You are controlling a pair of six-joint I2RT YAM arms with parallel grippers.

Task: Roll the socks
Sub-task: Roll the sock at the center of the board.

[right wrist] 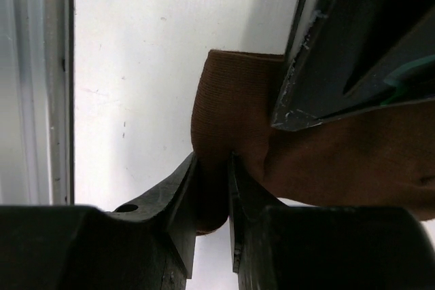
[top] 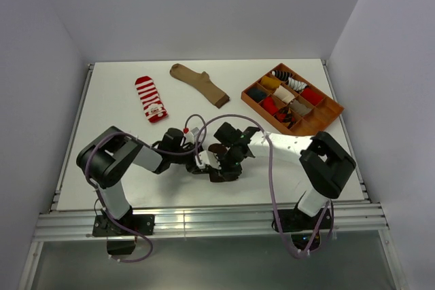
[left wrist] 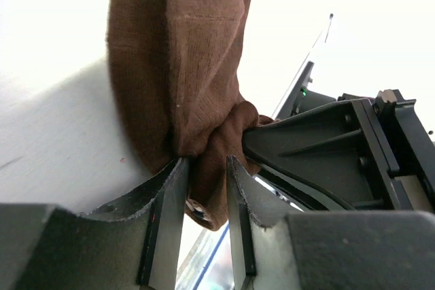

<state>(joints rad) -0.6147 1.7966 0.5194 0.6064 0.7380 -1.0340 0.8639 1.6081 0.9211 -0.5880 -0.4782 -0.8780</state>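
Note:
A dark brown sock (top: 217,149) is bunched between both grippers near the table's front middle. In the left wrist view a fold of this brown sock (left wrist: 177,52) hangs between the parted fingers of my left gripper (left wrist: 207,164), which stands open around it. My right gripper (right wrist: 214,161) is shut on an edge of the brown sock (right wrist: 231,113). The two grippers, left (top: 204,162) and right (top: 225,162), almost touch. A red-and-white striped sock (top: 150,98) and a plain tan sock (top: 199,83) lie flat at the back.
An orange compartment tray (top: 332,110) holding several rolled socks stands at the back right. The table's metal rail (top: 204,219) runs along the near edge, just behind the arm bases.

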